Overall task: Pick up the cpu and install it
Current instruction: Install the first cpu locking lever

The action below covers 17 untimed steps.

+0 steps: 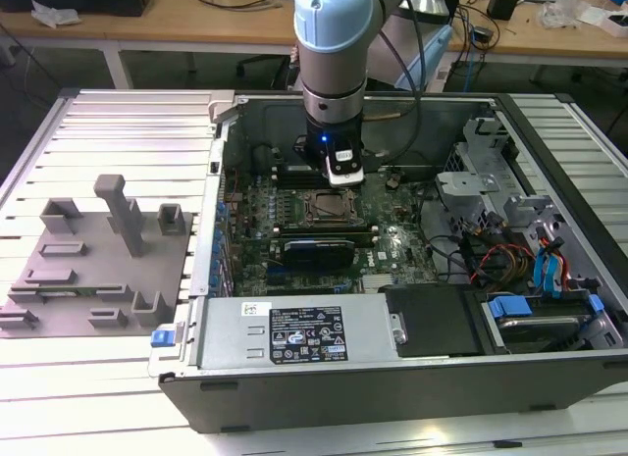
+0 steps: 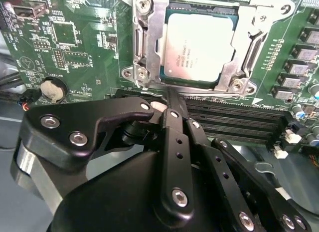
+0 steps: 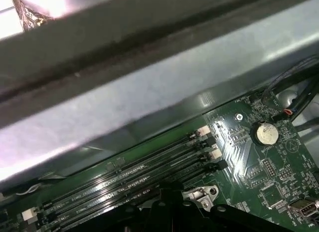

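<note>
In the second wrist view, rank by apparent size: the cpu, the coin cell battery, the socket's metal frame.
Largest to smallest, as they look:
1. socket's metal frame, which surrounds the chip
2. cpu, sitting inside that frame
3. coin cell battery, clearly the smallest

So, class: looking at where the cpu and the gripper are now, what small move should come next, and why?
Probably a short straight lift clear. The cpu already lies flat inside the socket frame, and the gripper sits just beside the frame with nothing in it.

Print marks the cpu (image 2: 198, 48) and the power supply label (image 1: 306, 334), none legible.
</note>
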Tool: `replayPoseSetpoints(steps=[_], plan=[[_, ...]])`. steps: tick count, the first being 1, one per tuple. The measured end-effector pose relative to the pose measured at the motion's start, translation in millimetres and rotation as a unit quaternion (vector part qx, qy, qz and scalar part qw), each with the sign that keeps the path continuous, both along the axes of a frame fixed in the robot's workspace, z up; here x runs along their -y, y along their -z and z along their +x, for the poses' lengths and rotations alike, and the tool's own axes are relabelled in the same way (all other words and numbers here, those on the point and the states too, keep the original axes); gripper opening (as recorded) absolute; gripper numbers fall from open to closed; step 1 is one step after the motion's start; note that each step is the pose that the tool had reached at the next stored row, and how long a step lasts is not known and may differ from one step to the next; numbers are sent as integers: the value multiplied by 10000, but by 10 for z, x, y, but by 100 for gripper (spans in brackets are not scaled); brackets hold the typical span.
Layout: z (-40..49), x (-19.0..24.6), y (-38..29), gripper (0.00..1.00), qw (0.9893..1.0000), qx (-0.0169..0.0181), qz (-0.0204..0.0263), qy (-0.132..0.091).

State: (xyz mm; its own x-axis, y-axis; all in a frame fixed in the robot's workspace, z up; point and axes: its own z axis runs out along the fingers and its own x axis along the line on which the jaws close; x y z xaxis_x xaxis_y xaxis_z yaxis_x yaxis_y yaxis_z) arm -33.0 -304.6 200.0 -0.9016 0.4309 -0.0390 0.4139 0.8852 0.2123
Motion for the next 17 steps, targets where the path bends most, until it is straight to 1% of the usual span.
replayPoseSetpoints(steps=[3, 7, 11, 14, 16, 17], plan=[[12, 10, 8, 11, 10000, 1, -10, -10], [17, 8, 11, 11, 10000, 4, -6, -11], [71, 12, 9, 11, 10000, -2, -10, -10], [73, 12, 10, 11, 10000, -1, -10, -10], [74, 11, -5, 11, 10000, 2, -10, -11], [73, 11, -34, 11, 10000, -1, -10, -13]])
